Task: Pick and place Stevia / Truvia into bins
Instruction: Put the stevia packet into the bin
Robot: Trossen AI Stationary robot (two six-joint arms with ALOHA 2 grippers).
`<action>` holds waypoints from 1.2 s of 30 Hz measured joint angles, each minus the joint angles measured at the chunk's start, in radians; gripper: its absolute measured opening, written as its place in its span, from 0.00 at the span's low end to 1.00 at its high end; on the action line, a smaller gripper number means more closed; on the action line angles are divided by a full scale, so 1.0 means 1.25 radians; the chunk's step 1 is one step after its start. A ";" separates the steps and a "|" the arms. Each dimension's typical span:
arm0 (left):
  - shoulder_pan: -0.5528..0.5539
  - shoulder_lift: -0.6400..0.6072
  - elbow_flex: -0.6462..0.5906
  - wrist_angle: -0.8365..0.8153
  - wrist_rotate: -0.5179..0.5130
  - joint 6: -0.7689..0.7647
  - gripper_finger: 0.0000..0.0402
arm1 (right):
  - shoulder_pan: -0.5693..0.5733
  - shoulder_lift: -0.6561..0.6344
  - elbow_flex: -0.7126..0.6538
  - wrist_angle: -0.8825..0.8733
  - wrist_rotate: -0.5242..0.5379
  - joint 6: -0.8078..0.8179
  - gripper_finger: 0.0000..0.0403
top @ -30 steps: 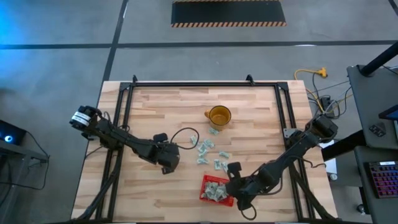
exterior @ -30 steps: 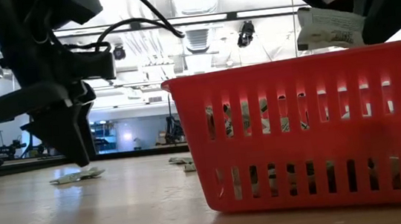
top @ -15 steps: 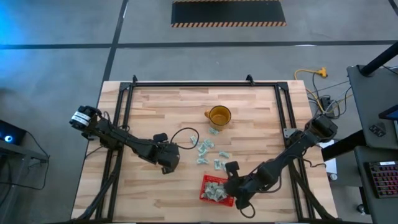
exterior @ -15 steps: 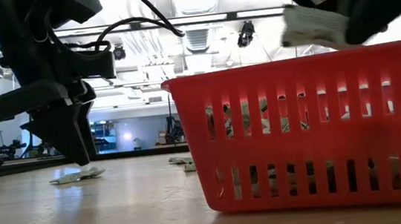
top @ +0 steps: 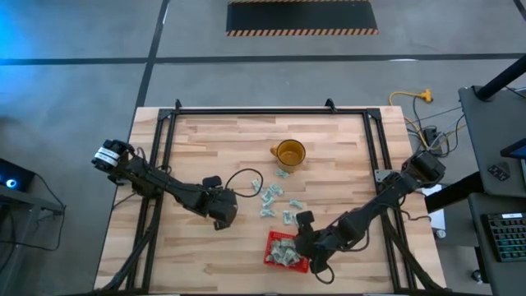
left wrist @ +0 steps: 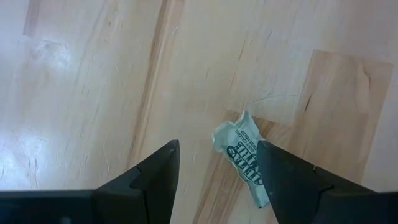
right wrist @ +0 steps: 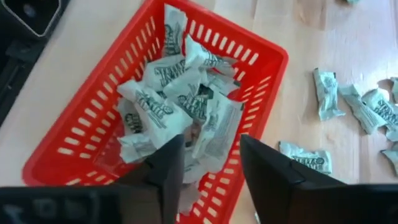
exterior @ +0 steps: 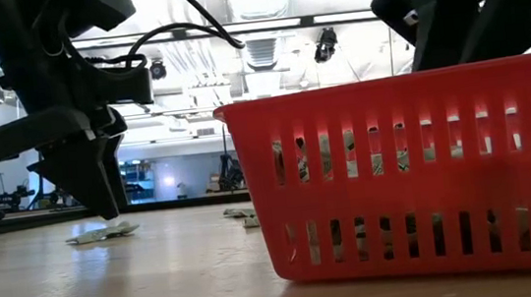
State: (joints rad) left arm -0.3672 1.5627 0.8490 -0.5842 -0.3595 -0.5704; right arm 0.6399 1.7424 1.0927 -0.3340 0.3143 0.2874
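Note:
The red basket (top: 282, 251) stands near the table's front edge and holds several pale green and white packets (right wrist: 180, 102). My right gripper (right wrist: 210, 155) hangs open just above the basket's right half (exterior: 436, 27), with nothing between its fingers. More packets (top: 275, 201) lie flat on the wood between the basket and the mug. At the left centre of the table my left gripper (top: 222, 210) points down, open, low over a single packet (left wrist: 244, 163). That packet lies flat on the table (exterior: 101, 232) between the fingers, and they do not touch it.
A translucent amber mug (top: 289, 153) stands behind the loose packets, toward the table's far side. A black cable (top: 240, 177) loops in the air beside the left gripper. Dark frame rails (top: 164, 156) run along the table's left, right and far sides.
My right gripper has moved a little over the basket and has let go of the packet it carried. That packet no longer shows above the basket's rim.

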 joint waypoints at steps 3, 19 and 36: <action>0.000 0.000 0.000 0.000 0.000 -0.005 0.49 | 0.001 0.000 0.014 0.004 0.000 -0.006 0.42; 0.016 0.010 -0.078 0.155 0.054 -0.038 0.45 | 0.003 0.000 0.024 -0.005 -0.007 0.018 0.45; 0.015 -0.032 -0.077 0.206 0.055 0.121 0.02 | 0.003 0.000 0.061 -0.161 0.002 0.020 0.38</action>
State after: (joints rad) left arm -0.3489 1.5223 0.7525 -0.3267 -0.2905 -0.4197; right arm 0.6434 1.7424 1.1685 -0.5351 0.3165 0.3125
